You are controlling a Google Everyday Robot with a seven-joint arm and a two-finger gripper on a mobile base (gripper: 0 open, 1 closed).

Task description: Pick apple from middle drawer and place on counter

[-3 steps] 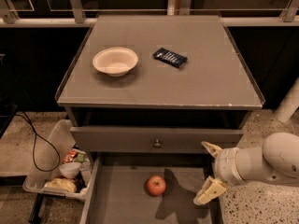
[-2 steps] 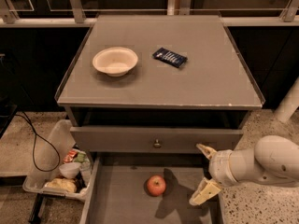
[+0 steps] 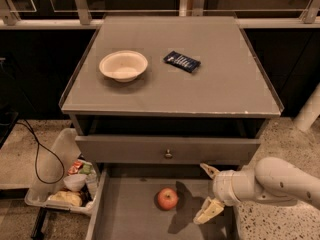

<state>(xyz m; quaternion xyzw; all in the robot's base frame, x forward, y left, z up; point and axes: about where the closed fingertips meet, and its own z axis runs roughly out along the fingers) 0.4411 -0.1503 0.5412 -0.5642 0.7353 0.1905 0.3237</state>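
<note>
camera view, one frame only.

- surface [image 3: 220, 86]: grey, fills the upper middle of the frame. beige bowl [image 3: 123, 65] sits on it at left. dark blue packet [image 3: 182, 61] lies just right of the bowl, apart from it, turned at an angle.
- below the surface's front edge: a grey drawer front [image 3: 125, 149] with a small knob [image 3: 168, 154], pushed nearly shut.
- drawer [image 3: 127, 216]: pulled out along the bottom of the frame, flat grey floor showing.
- apple [image 3: 167, 198]: red, resting on the drawer floor near bottom centre, right under the knob.
- hand [image 3: 201, 194]: lower right of centre, over the drawer, just right of the apple and not touching it. its two pale fingers are spread apart, one up, one down, nothing between them. its shadow [image 3: 182, 211] falls on the floor between hand and apple.
- arm [image 3: 280, 181]: white, comes in from the right edge.
- lower left: clear bin [image 3: 50, 164] with scraps beside the drawer; black cable [image 3: 37, 154] loops over it.
</note>
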